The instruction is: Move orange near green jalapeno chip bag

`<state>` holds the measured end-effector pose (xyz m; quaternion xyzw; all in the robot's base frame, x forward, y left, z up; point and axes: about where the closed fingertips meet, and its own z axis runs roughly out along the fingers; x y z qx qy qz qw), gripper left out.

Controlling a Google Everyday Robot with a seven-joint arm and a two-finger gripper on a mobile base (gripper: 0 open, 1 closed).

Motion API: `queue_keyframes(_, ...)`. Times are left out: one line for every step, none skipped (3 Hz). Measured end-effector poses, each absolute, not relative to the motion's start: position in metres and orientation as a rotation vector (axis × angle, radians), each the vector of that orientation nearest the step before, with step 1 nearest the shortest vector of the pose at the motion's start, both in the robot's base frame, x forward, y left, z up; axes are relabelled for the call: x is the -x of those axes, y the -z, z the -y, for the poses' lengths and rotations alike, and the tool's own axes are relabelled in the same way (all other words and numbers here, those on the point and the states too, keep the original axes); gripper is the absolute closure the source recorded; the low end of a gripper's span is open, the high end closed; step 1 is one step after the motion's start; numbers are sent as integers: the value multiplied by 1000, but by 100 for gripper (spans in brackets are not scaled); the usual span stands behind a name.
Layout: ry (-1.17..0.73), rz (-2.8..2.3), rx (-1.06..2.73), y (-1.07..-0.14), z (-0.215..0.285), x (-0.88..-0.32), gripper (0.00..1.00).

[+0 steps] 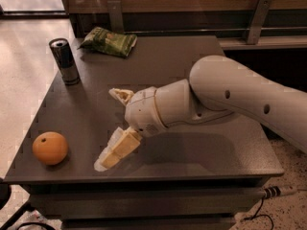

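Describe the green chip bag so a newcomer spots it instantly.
On the dark table, look at the far edge, left of centre, beyond the open gripper over the table's middle. The green jalapeno chip bag lies flat there: the only green, wrinkled thing, unlike the upright dark can to its left and the orange at the near left corner.

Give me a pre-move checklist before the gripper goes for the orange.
1. Gripper open: ok, fingers spread wide.
2. Orange free to grasp: ok, it sits alone by the front left corner of the table, left of the gripper.
3. Orange in grasp: not ok, the gripper is apart from it.
4. Green jalapeno chip bag located: ok, at the far edge.
5. Can off the carry path: cannot tell; it stands between orange and bag.
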<state>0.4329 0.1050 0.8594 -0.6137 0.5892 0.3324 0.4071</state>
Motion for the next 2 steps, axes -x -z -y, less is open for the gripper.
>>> queue_keyframes(-880, -1424, 1569, -859, -131, -419, 0)
queue_keyframes(-923, -1375, 1597, -855, -156, -410, 0)
